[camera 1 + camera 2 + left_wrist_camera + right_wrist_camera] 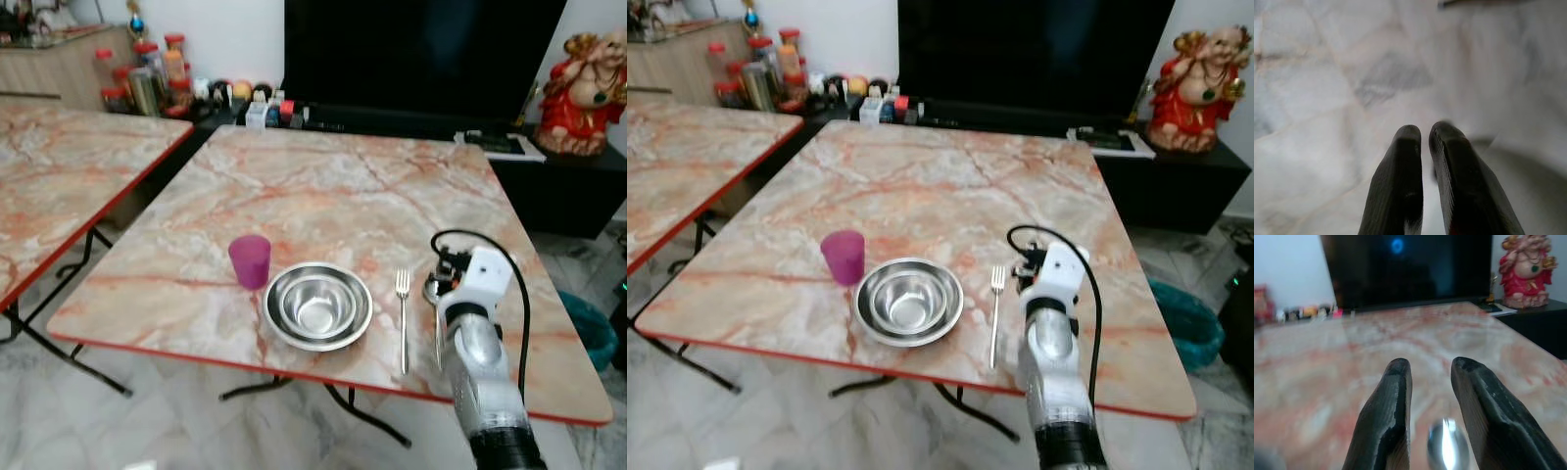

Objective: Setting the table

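Marble-patterned in pink and orange, the bench (pixel 323 186) carries everything we see laid out near its front edge, with a second bench (pixel 59 176) of the same pattern off to the left. A black television screen (pixel 421 54) stands behind it, and a red figurine (pixel 585 93) sits at the far right. Next in size, a steel bowl (pixel 317 305) rests near the front edge, with a smaller bowl nested inside it. A purple cup (pixel 250 260) stands upright just beside the bowl on its left. Right of the bowl lies a fork (pixel 403 323), tines pointing away from us. A spoon (pixel 1448 450) lies just right of the fork, its bowl below the fingers of our right claw (pixel 1431 369), which is released and spread over it. Our left claw (pixel 1425 134) hangs over the pale marble floor (pixel 1327 73), its fingers nearly together with a thin gap, grasping nothing.
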`<state>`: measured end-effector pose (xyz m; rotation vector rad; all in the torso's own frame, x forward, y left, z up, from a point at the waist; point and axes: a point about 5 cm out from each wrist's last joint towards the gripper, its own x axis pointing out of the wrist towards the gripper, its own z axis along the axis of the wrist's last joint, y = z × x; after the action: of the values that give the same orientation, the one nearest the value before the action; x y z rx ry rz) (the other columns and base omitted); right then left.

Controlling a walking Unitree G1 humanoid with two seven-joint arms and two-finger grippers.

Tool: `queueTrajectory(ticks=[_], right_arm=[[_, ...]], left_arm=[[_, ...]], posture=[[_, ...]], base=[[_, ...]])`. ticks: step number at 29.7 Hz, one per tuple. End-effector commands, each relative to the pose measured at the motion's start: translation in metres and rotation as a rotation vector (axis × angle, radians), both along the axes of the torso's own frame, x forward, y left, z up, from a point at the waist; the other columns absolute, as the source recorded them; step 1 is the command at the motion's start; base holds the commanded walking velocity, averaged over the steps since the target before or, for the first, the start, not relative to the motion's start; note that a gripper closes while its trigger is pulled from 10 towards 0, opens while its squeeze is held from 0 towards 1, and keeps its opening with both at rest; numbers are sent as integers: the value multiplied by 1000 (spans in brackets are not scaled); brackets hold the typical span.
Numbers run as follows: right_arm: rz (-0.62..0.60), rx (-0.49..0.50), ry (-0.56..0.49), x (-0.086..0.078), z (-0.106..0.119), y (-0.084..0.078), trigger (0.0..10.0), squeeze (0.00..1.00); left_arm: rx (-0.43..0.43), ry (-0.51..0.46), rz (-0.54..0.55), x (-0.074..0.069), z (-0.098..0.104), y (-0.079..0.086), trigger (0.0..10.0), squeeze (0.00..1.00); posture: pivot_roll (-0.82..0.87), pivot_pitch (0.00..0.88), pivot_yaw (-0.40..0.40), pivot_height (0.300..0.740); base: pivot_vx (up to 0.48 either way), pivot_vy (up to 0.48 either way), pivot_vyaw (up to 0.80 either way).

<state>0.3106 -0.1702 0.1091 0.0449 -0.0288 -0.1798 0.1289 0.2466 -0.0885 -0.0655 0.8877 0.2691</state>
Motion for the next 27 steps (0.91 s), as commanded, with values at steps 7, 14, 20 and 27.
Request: queueTrajectory(ticks=[7,14,20,27], right_arm=[[45,-43,-96,-20,11,9,10000,0],[-45,-11,-119,-26,10,-7,10000,0],[-74,-40,-128,-28,15,-21,10000,0],[-99,-41,-112,-22,14,-27,10000,0]], left_arm=[[11,-17,-38,4,3,2,10000,0],[-1,-96,-110,32,9,-18,10000,0],[10,-132,-93,45,16,-13,10000,0],[5,-121,-60,49,17,-11,10000,0]], posture=[[-57,0,-28,740],[-61,0,-12,740],[-60,0,-8,740],[-44,4,-8,740]], base=[[0,0,0],[0,0,0],[0,0,0],[0,119,0]])
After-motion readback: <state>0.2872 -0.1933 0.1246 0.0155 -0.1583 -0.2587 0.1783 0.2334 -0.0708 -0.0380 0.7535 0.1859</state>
